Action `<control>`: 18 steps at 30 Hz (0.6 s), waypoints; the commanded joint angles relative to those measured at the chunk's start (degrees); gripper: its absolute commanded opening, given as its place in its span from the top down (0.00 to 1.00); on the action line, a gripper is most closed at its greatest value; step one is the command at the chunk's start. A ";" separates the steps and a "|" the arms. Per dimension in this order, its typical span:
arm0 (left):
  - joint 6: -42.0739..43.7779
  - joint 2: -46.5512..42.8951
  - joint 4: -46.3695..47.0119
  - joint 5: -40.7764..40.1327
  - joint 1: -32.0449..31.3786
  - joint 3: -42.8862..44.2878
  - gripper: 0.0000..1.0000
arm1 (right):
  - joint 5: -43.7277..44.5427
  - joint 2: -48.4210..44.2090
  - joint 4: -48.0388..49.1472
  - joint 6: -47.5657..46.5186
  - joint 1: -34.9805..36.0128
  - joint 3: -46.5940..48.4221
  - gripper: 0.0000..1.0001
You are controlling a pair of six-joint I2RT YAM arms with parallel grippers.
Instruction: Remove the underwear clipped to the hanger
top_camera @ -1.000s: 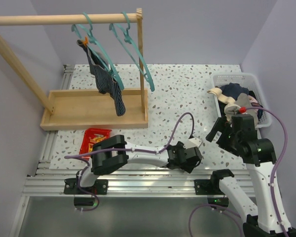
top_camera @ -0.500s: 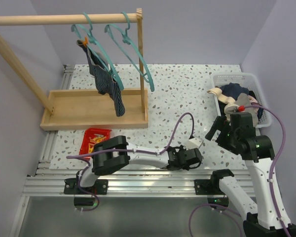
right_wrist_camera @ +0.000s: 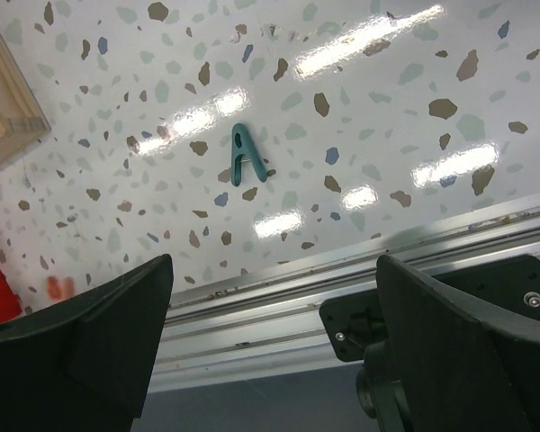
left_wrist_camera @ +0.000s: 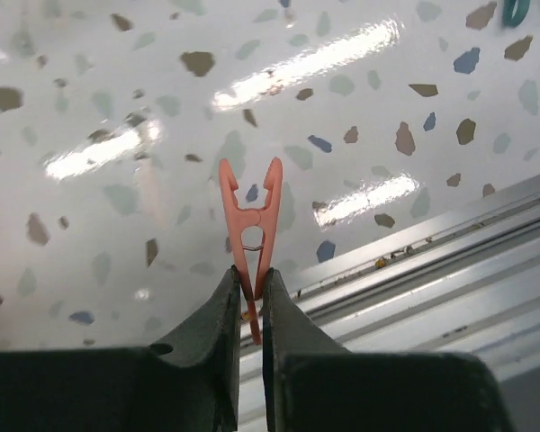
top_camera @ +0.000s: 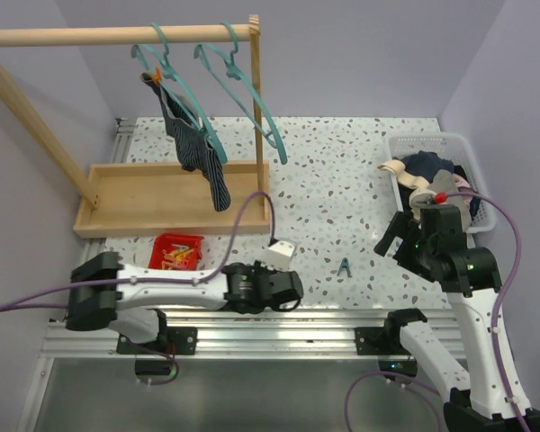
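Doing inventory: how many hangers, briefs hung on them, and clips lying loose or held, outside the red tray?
Teal hangers: 2
Navy striped briefs: 1
Clips: 2, teal clip on the table, salmon clip in the left hand
Total: 5

Quick count: two teal hangers (top_camera: 207,135) (top_camera: 260,117), one striped brief (top_camera: 193,148), one white basket (top_camera: 423,138), one red tray (top_camera: 159,250), one teal clip (top_camera: 343,266), one pink clip (left_wrist_camera: 250,216).

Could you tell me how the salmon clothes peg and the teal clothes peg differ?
Colour: the salmon peg is pinkish-orange, the teal peg blue-green. State: the salmon peg is pinched at one end by the left end effector; the teal peg lies loose on the table. Both are small clothes pegs of like shape.
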 commanded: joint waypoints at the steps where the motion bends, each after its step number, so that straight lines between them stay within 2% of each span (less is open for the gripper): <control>1: -13.79 -14.94 -15.49 -6.35 0.09 -3.08 1.00 | -1.01 -0.51 2.04 0.35 0.10 0.64 0.02; 8: -32.36 -34.14 -38.46 -9.52 0.18 -7.13 1.00 | -4.00 0.19 3.72 -0.52 0.10 -0.41 0.02; 14: -34.83 -47.51 -39.27 -8.98 3.60 -11.35 1.00 | -6.38 0.54 4.86 -1.84 0.10 -1.12 0.02; 18: -36.86 -51.38 -39.27 -16.44 4.22 -10.22 1.00 | -7.87 0.11 5.74 -2.46 0.01 -1.99 0.02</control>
